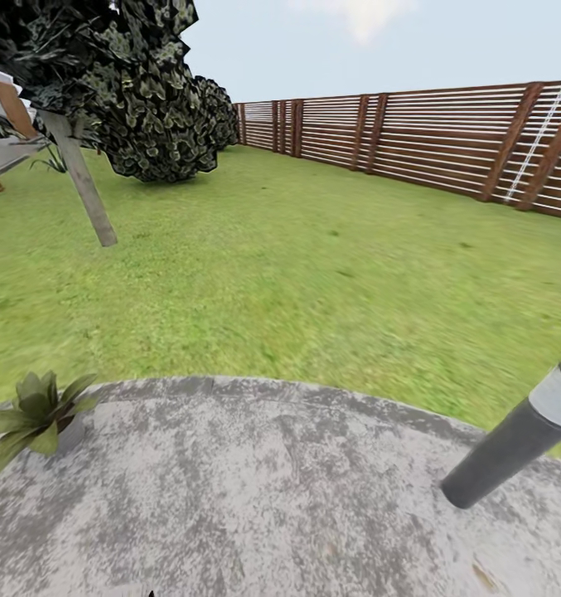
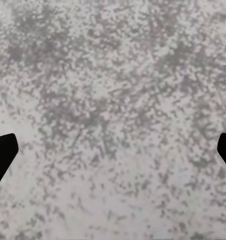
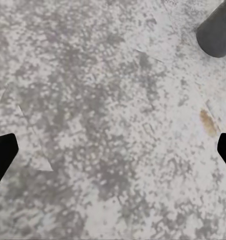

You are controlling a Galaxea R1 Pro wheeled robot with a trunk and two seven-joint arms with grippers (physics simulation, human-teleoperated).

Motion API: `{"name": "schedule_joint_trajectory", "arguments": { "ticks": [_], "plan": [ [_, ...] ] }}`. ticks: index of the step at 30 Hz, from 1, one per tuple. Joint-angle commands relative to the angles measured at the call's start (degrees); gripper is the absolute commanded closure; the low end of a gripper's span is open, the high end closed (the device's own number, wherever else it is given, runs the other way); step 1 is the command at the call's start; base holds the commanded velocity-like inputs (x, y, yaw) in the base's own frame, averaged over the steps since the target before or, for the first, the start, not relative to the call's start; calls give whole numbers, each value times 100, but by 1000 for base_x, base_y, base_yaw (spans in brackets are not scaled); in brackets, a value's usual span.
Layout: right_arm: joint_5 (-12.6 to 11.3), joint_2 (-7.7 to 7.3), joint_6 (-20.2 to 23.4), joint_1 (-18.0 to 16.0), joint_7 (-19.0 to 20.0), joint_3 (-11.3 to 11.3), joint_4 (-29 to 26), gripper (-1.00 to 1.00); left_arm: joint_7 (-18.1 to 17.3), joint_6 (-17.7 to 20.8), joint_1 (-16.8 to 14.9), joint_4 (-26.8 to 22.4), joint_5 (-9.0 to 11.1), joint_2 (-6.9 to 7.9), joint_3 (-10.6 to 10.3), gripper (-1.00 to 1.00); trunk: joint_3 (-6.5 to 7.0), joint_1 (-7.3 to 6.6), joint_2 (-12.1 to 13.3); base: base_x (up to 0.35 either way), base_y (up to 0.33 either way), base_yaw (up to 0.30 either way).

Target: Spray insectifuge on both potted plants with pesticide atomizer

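Observation:
One potted plant (image 1: 33, 412), a low rosette of broad pointed green leaves, stands at the left rim of the round grey mottled patio (image 1: 255, 497) in the garden. The pesticide atomizer is out of view. My left gripper (image 2: 113, 156) hangs open over bare paving, its dark fingertips (image 2: 2, 156) at the picture's two sides with nothing between them. My right gripper (image 3: 113, 156) is also open over the paving, empty, with a dark post's foot (image 3: 218, 31) ahead of it.
A dark grey bollard with a pale band (image 1: 512, 439) leans up from the patio's right side. Green lawn (image 1: 313, 274) stretches to a slatted wooden fence (image 1: 446, 137). A dark bushy tree (image 1: 139, 91) with a slanted trunk (image 1: 81, 182) stands far left.

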Motion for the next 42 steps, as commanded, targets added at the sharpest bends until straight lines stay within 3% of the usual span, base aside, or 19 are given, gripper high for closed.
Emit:
{"name": "schedule_joint_trajectory", "arguments": {
  "ticks": [1,28,42],
  "plan": [
    [60,2,-10,-1,-28,-11,1,-100,2,-21,-5,8,-1,-1,7,-100,-4,3,-1,337,0,274],
    [60,10,-10,-1,-33,-2,-8,-100,2,-23,1,-1,0,-1,7,-100,-40,3,-1,337,0,272],
    [121,-7,-20,-1,-7,15,10,-100,2,-23,1,3,3,-1,7,-100,-44,3,-1,337,0,26]
  ]
}}
